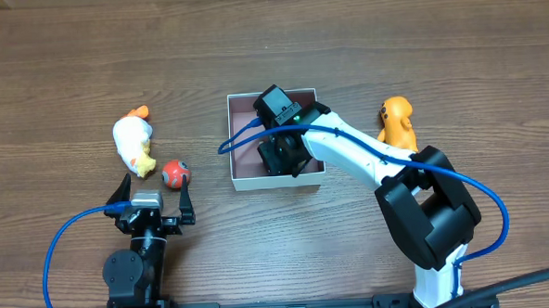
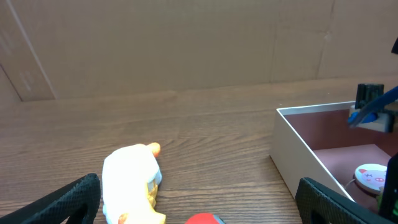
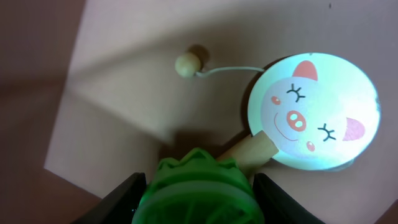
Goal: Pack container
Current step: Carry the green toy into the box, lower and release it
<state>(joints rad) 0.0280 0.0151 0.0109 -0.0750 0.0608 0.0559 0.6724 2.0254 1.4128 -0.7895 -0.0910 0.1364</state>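
The container (image 1: 243,137), a shallow white box with a pink inside, sits mid-table. My right gripper (image 1: 282,155) hangs inside it. In the right wrist view the gripper (image 3: 200,202) is shut on a green ridged toy (image 3: 196,186) just above the pink floor (image 3: 143,106). A round pig-face rattle drum (image 3: 314,112) with a wooden handle and a bead on a string (image 3: 188,64) lies in the box. My left gripper (image 1: 154,204) is open and empty near the front edge. A red ball (image 1: 174,173) lies just ahead of it.
A white and yellow duck toy (image 1: 135,141) lies left of the box, beside the red ball. An orange dog toy (image 1: 396,121) stands right of the box. The left wrist view shows the duck (image 2: 130,183), the ball's top (image 2: 202,219) and the box wall (image 2: 298,149).
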